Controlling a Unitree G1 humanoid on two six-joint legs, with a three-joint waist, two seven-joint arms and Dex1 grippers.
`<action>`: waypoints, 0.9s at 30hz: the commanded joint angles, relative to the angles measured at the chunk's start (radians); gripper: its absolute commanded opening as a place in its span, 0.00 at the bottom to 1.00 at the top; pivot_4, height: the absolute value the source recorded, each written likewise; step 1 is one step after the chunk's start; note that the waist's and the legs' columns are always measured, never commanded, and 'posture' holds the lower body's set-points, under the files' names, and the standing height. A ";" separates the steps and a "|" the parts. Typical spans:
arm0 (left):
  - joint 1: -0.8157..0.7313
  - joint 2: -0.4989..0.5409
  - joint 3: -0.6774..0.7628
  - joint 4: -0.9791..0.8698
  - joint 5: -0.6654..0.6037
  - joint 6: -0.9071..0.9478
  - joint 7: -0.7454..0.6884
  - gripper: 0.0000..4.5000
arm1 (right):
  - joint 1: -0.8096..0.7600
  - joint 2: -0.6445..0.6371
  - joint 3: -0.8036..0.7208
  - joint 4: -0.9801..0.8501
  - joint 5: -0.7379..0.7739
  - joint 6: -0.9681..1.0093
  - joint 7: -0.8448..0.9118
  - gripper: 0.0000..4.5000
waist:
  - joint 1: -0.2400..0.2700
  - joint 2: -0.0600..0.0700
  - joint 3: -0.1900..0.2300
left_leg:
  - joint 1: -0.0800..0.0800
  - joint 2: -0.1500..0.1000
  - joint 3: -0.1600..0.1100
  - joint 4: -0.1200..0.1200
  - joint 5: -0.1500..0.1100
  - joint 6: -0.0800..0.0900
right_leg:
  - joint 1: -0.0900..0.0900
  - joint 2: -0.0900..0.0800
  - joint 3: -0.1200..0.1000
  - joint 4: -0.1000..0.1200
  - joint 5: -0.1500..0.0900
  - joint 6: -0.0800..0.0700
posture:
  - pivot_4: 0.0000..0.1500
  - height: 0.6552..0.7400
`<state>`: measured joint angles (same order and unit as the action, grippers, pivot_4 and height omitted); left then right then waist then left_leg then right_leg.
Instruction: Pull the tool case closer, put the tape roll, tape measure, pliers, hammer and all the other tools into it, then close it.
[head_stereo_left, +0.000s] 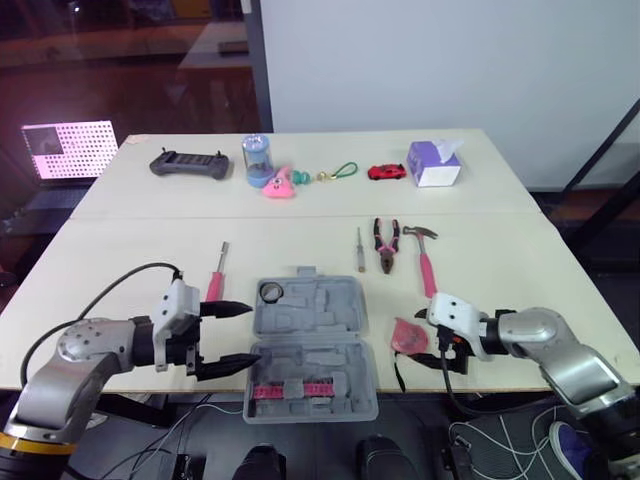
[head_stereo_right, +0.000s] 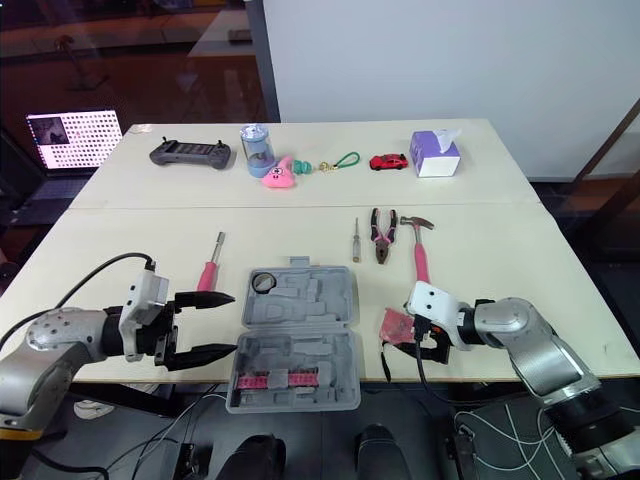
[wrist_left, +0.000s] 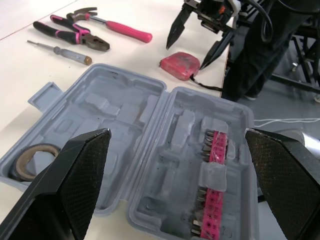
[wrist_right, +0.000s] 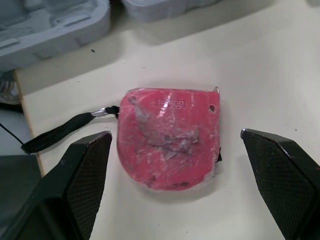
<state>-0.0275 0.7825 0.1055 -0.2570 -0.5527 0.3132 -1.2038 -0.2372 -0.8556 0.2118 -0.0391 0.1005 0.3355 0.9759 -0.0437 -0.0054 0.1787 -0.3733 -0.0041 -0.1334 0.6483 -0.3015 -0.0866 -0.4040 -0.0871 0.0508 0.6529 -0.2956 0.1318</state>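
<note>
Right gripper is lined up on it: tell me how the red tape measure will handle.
The tape measure looks stiff and flat-sided, so it probably won't roll. Its glossy surface may be slippery. Its limp strap will likely dangle.

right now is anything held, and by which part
Nothing is held: open right gripper straddles the red tape measure without touching; open left gripper faces the grey tool case.

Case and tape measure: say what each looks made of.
Case: likely moulded plastic, matte grey, judging by the shaped recesses and rounded rims. Tape measure: probably a hard red plastic shell, scuffed, with crinkled glossy patches that may be clear film. Two small fasteners show near its top corners. Its strap looks like black woven cord.
</note>
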 joint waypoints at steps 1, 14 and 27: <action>0.010 0.014 0.026 -0.029 0.003 -0.017 0.005 1.00 | -0.019 0.018 -0.001 0.020 -0.024 -0.010 -0.007 0.98 | 0.000 0.000 0.000 | 0.000 0.000 0.000 0.000 0.000 0.000 | 0.000 0.000 0.000 0.000 0.000 0.000 | 1.00 1.00; 0.018 0.024 0.039 -0.019 0.003 -0.017 0.011 1.00 | -0.015 0.079 -0.003 0.027 -0.004 0.022 0.019 0.64 | -0.001 0.000 0.000 | 0.000 0.000 0.000 0.000 0.000 0.000 | 0.000 0.000 0.000 0.000 0.000 0.000 | 1.00 1.00; 0.080 0.019 0.097 0.012 0.013 -0.040 0.030 1.00 | -0.166 0.022 0.026 -0.142 -0.061 0.143 0.065 0.64 | -0.003 0.001 0.000 | 0.000 0.000 0.000 0.000 0.000 0.000 | -0.001 0.000 0.000 0.001 0.000 0.000 | 1.00 1.00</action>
<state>0.0387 0.7957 0.1636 -0.2375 -0.5418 0.2937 -1.1839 -0.3530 -0.8322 0.2320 -0.1000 0.0438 0.4329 1.0286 -0.0466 -0.0048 0.1789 -0.3733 -0.0040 -0.1336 0.6481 -0.3015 -0.0866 -0.4049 -0.0869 0.0508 0.6535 -0.2956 0.1318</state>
